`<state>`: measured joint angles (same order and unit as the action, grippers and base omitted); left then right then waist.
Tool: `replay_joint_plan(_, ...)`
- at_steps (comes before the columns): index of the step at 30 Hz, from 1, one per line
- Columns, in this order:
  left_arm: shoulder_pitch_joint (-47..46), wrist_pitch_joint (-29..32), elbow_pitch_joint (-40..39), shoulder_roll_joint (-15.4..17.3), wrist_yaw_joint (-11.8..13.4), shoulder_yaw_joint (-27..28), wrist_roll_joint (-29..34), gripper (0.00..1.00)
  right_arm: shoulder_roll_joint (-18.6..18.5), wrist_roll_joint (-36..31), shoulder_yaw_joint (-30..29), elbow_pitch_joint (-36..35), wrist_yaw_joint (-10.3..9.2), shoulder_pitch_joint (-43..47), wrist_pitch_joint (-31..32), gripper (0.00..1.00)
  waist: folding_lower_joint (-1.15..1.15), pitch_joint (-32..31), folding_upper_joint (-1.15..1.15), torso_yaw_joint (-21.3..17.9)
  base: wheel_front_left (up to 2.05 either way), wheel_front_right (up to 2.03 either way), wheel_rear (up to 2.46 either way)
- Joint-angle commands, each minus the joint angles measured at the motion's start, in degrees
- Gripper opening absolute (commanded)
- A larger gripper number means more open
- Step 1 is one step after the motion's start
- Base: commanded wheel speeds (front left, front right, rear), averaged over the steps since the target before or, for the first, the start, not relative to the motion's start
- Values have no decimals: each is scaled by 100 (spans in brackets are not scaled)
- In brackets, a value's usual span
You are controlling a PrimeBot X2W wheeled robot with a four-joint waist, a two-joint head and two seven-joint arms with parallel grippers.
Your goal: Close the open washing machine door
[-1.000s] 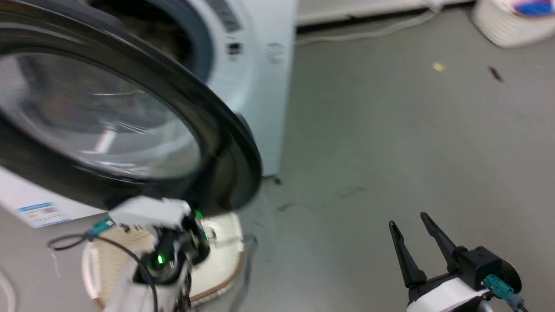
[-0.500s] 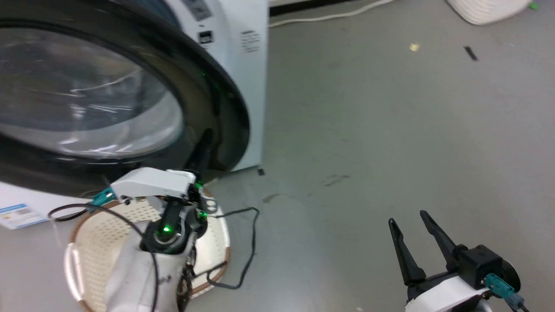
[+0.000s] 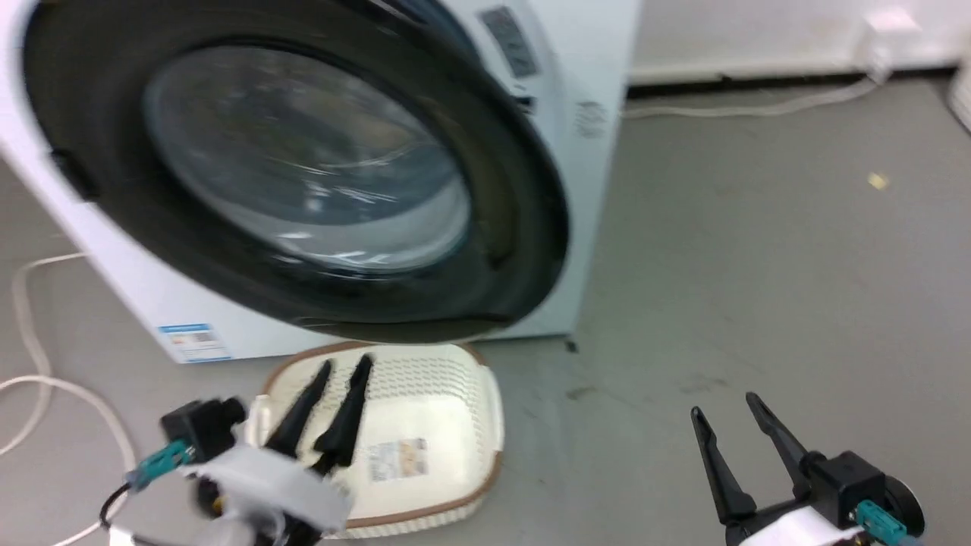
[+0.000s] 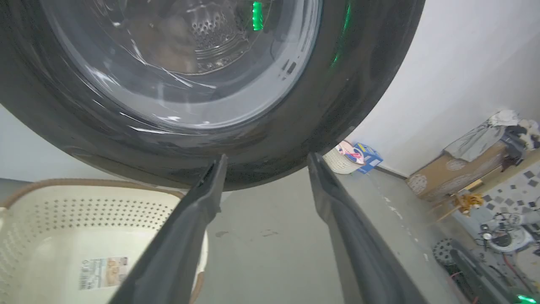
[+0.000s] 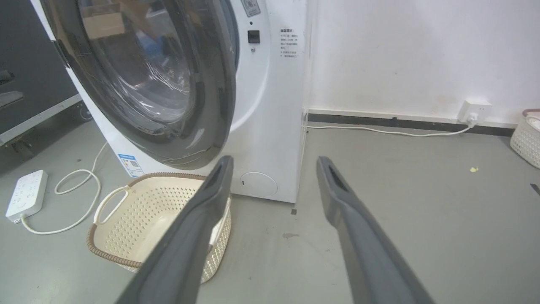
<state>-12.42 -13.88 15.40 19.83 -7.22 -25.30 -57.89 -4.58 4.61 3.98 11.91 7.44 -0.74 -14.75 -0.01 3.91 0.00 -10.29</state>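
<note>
The washing machine door (image 3: 303, 167), round with a wide black rim and a bulging glass centre, stands ajar on the white washer (image 3: 595, 227). In the right wrist view the door (image 5: 143, 84) still stands well off the washer front at its free right edge. My left gripper (image 3: 345, 366) is open, low above a cream basket and below the door's bottom rim, touching nothing. The left wrist view has the door (image 4: 181, 63) just beyond the open left gripper (image 4: 265, 157). My right gripper (image 3: 722, 406) hangs open over bare floor at the lower right, also seen as the right gripper (image 5: 274, 160).
A cream perforated basket (image 3: 485, 409) sits on the floor under the door. A white cable (image 3: 23, 379) and a power strip (image 5: 25, 194) lie to the washer's left. Another white basket (image 5: 525, 135) stands by the wall at the far right. Grey floor spreads to the right.
The door has swung partway toward the washer but is still clearly open. My left gripper has dropped back from the door's lower rim to above the basket. The head camera has shifted.
</note>
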Motion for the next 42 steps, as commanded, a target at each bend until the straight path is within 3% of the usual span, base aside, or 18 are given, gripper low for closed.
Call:
replay_joint_plan(1,96,-67,10,110,-21,29,297,100,-40,26,4,-28,5,84,-25,100,1,-292,0,389,0,0,0)
replay_joint_plan(7,673,-109,-614,-111,452,1106,2038,100,-63,43,-13,-119,5,233,-25,100,1,-423,0,894,0,0,0)
replay_joint_plan(10,982,-110,-935,-282,571,1375,2919,100,-76,41,-6,-166,5,286,-25,100,1,-442,0,1098,0,0,0)
replay_joint_plan(11,1240,-110,-1153,-402,622,1523,3671,100,-70,49,5,-164,5,314,-25,100,1,-459,0,1231,0,0,0)
replay_joint_plan(13,1392,-111,-1339,-475,640,1595,4113,100,-60,58,29,-171,5,317,-25,100,1,-458,0,1292,0,0,0)
replay_joint_plan(20,1806,-111,-1348,-666,648,1638,4966,100,1,54,68,-121,5,360,-25,100,1,-453,0,1392,0,0,0)
replay_joint_plan(25,1746,-111,-1190,-803,632,1626,5167,100,24,93,79,-93,5,370,-25,100,1,-414,0,1478,0,0,0)
replay_joint_plan(26,1702,-111,-1155,-817,617,1631,5195,100,30,146,73,-104,5,354,-25,44,1,-394,0,1510,0,0,0)
replay_joint_plan(27,1648,-111,-1125,-831,591,1629,5220,100,35,213,68,-149,5,329,-25,0,1,-359,0,1555,0,0,0)
replay_joint_plan(30,1486,-111,-1094,-889,532,1637,5275,100,61,646,68,-310,5,205,-25,0,1,-217,0,1690,0,0,0)
replay_joint_plan(33,1343,-111,-1146,-952,473,1629,5325,100,-141,743,177,-412,5,-90,57,0,1,24,0,1845,0,0,0)
replay_joint_plan(42,945,-111,-1167,-1193,353,1604,5404,100,-1086,1483,645,-260,5,-1741,917,0,1,794,0,2249,0,0,0)
